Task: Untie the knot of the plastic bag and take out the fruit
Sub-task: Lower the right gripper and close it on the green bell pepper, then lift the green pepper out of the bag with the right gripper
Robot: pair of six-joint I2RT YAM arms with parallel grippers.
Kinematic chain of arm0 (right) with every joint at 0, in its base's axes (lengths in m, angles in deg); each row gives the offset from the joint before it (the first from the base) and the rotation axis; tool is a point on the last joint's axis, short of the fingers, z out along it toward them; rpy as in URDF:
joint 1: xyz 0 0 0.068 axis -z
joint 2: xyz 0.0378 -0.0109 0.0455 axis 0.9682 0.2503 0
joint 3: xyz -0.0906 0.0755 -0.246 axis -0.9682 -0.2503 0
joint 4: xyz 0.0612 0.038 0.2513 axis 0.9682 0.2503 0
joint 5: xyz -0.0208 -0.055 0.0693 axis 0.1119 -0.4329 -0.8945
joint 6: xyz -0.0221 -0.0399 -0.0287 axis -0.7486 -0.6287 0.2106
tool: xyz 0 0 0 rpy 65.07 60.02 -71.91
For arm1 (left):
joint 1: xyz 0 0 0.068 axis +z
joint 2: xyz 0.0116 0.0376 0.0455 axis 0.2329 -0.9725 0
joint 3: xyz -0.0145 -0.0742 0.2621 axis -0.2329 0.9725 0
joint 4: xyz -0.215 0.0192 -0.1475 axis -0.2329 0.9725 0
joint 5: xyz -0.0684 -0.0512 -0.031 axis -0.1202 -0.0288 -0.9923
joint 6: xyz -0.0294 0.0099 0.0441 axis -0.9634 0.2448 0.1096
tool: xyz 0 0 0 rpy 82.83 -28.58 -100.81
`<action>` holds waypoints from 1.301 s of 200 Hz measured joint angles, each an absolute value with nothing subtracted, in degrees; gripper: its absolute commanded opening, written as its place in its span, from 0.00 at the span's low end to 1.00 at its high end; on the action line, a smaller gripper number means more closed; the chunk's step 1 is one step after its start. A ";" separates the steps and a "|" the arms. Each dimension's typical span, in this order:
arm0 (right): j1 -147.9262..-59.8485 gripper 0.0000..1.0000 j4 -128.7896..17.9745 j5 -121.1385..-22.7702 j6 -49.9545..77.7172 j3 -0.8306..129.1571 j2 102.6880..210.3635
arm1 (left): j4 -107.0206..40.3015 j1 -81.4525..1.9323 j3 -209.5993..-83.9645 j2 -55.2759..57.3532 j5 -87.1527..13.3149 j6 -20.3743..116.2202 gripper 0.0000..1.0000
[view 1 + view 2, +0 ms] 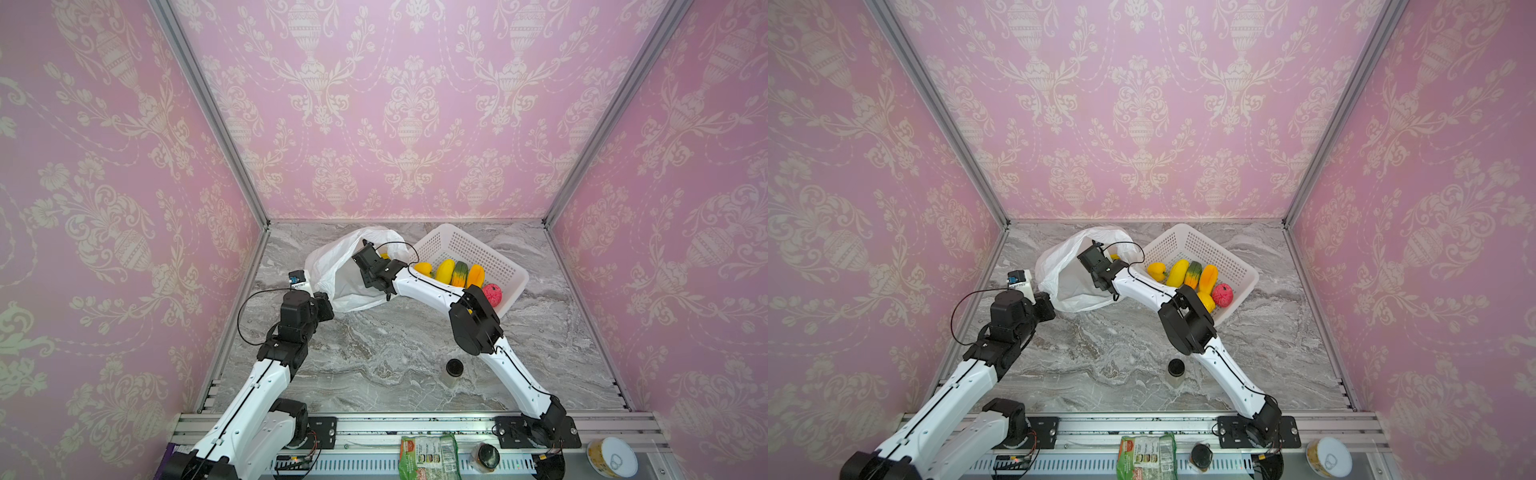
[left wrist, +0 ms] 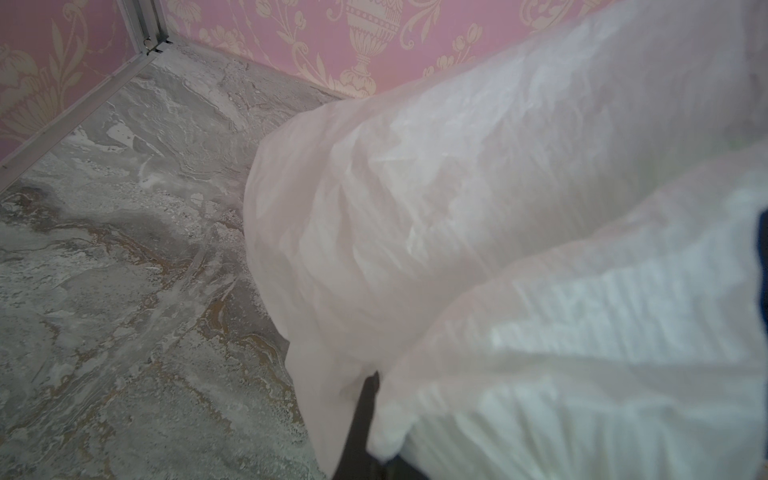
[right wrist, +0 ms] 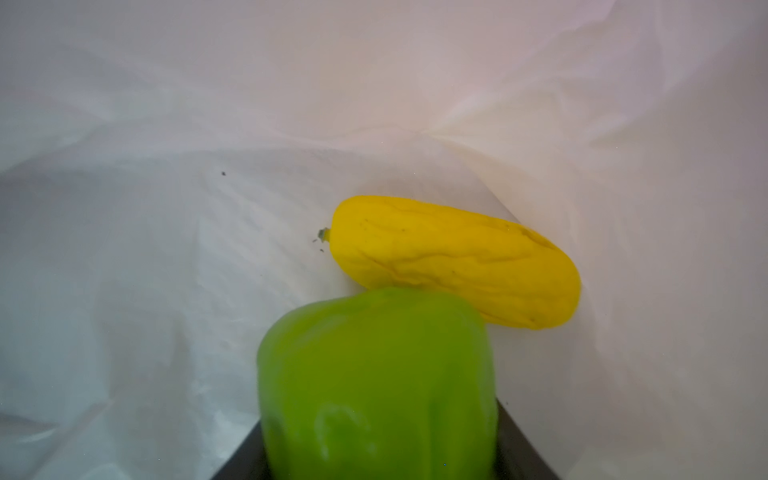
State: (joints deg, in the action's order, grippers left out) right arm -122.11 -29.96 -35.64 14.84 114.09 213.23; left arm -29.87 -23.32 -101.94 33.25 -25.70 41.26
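White crinkly film is what the left gripper [image 1: 326, 301] has its jaws together on: it pinches the near rim of the plastic bag [image 1: 332, 266], which rises away from its fingertips and stands open on the marble table [image 1: 374, 353]; in the left wrist view the film drapes over one dark finger [image 2: 361, 415]; no knot shows in any view and the mouth gapes wide, so I judge the untying done; further right, the right gripper [image 3: 376, 461] reaches through that mouth, deep inside the bag; its jaws press against both sides of a green fruit [image 3: 376, 382], though how firm the hold is I cannot tell; just beyond the jaws, touching the green one, a yellow fruit [image 3: 457, 262] lies against the bag's inner wall; behind this gripper, alongside its forearm, sits the white perforated basket [image 1: 465, 245], just beside the bag; in it lies the fruit already out [image 1: 445, 270]: three yellow pieces, a green-orange striped one [image 1: 460, 273], an orange one [image 1: 475, 276] and a pink-red round one [image 1: 492, 294]; a black-lidded jar [image 1: 454, 369] stands well behind both grippers, apart from the work; by my reckoning the task is well past halfway; what is left is to lift the green fruit out, then fetch the yellow one.
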 measured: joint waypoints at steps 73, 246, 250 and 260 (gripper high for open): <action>-123.19 0.22 -47.75 -36.86 9.88 114.28 213.41 | -30.86 -23.32 -101.94 31.63 -25.70 41.28 0.00; -119.08 0.15 -56.47 -33.02 6.79 89.30 197.93 | -31.29 -23.32 -101.94 31.33 -25.70 41.28 0.00; -119.10 0.15 -56.78 -33.28 6.88 88.67 197.17 | -31.29 -23.32 -101.94 31.33 -25.70 41.28 0.00; -119.21 0.14 -57.15 -33.91 6.97 86.74 194.83 | -31.29 -23.32 -101.94 31.33 -25.70 41.28 0.00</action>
State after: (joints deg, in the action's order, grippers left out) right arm -119.21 -57.15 -33.91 6.97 86.74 194.83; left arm -31.29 -23.32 -101.94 31.33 -25.70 41.28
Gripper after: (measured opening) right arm 0.544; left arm 0.046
